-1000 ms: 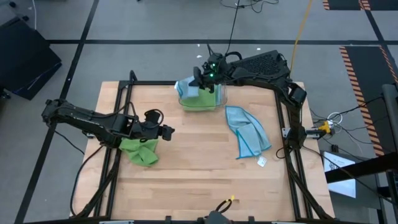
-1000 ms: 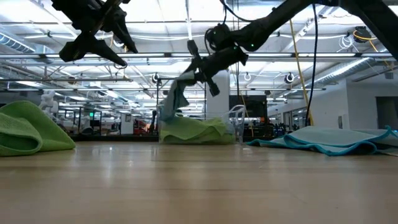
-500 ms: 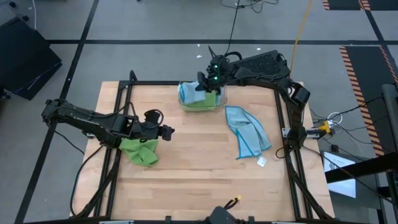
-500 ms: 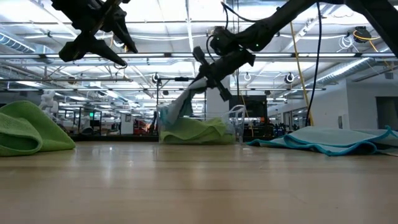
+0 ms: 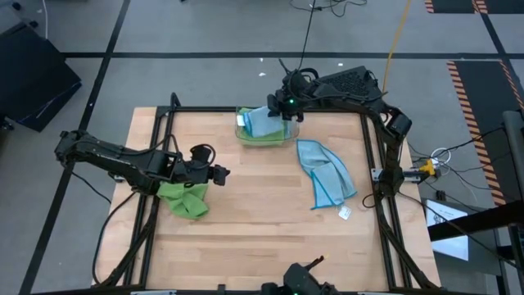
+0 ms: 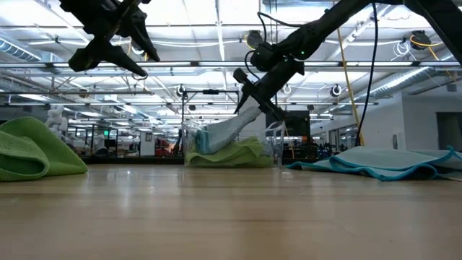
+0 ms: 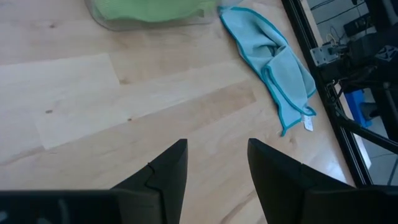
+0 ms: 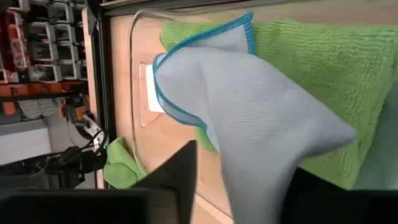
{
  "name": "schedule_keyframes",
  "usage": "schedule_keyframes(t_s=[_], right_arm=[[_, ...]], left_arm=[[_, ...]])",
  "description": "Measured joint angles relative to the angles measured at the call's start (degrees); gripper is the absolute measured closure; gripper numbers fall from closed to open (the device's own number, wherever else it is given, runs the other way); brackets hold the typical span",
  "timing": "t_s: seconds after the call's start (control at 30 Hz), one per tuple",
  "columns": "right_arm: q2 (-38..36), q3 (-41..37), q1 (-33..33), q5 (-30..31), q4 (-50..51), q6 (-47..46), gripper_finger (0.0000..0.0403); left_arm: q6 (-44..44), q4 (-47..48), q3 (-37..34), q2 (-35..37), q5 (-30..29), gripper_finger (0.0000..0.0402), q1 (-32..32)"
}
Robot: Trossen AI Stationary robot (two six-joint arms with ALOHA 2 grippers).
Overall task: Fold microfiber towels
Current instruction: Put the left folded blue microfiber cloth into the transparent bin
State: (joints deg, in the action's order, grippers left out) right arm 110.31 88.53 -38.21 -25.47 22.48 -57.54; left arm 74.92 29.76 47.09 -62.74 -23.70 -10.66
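Note:
My right gripper [image 5: 281, 107] hangs over the clear plastic bin [image 5: 291, 131] at the table's far middle. Its fingers stand apart, with a light blue towel [image 8: 249, 106] between them. That towel slants down into the bin onto a lime green towel [image 5: 264, 139] lying there. My left gripper [image 7: 216, 162] is open and holds nothing. It hovers above bare wood, to the right of and beyond a crumpled green towel [image 5: 185, 200] on the table's left. Another light blue towel [image 5: 326, 174] lies rumpled on the right, its white tag [image 5: 345, 212] toward the near edge. My right gripper has the light blue towel's upper end [image 6: 245, 115] between its parted fingers [image 8: 183, 177]; whether they press on it I cannot tell. The fingers slant down from the table's far right. The towel runs down from them, its lower part [image 6: 209, 137] resting on the green towel in the bin.
A black frame [image 5: 372, 164] runs along the table's left, far and right sides. Bare wood [image 5: 254, 205] lies between the left green towel and the right blue towel, down to the near edge.
My right gripper has moved a little toward the table's right edge and tipped further downward, carrying the blue towel's upper end across the bin. The towel, which hung at the bin's left side, now slants across the bin with its lower part on the green towel.

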Motion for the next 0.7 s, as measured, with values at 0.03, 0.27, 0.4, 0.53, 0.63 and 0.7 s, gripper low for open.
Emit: schedule_keyframes(t_s=[0.03, 0.27, 0.4, 0.53, 0.63, 0.7], right_arm=[[-0.1, 0.0, -0.2, 0.1, 0.2, 0.1, 0.0268], [-0.5, 0.0, -2.7, 0.2, 4.8, 3.5, 0.0167], [-1.9, 0.0, -4.7, 0.2, 10.9, 7.4, 0.0142], [-5.5, 0.0, -5.8, 2.2, 12.9, 9.4, 0.0138], [-8.2, 0.0, -5.5, 4.6, 10.0, 9.7, 0.0142], [-8.4, 0.1, -4.3, 4.4, 7.0, 8.8, 0.0149]], left_arm=[[0.1, 0.0, 0.0, 0.0, 0.3, 0.0231, 0.0], [0.6, -1.7, 0.0, 0.0, 1.9, 0.0231, -1.1], [0.4, -3.0, 0.0, 0.0, 2.0, 0.0231, -1.9], [0.4, -3.1, 0.0, 0.0, 1.9, 0.0231, -2.5], [0.3, -3.1, 0.0, 0.0, 1.5, 0.0231, -2.6], [-0.3, -3.0, 0.0, 0.0, 1.1, 0.0231, -2.6]])
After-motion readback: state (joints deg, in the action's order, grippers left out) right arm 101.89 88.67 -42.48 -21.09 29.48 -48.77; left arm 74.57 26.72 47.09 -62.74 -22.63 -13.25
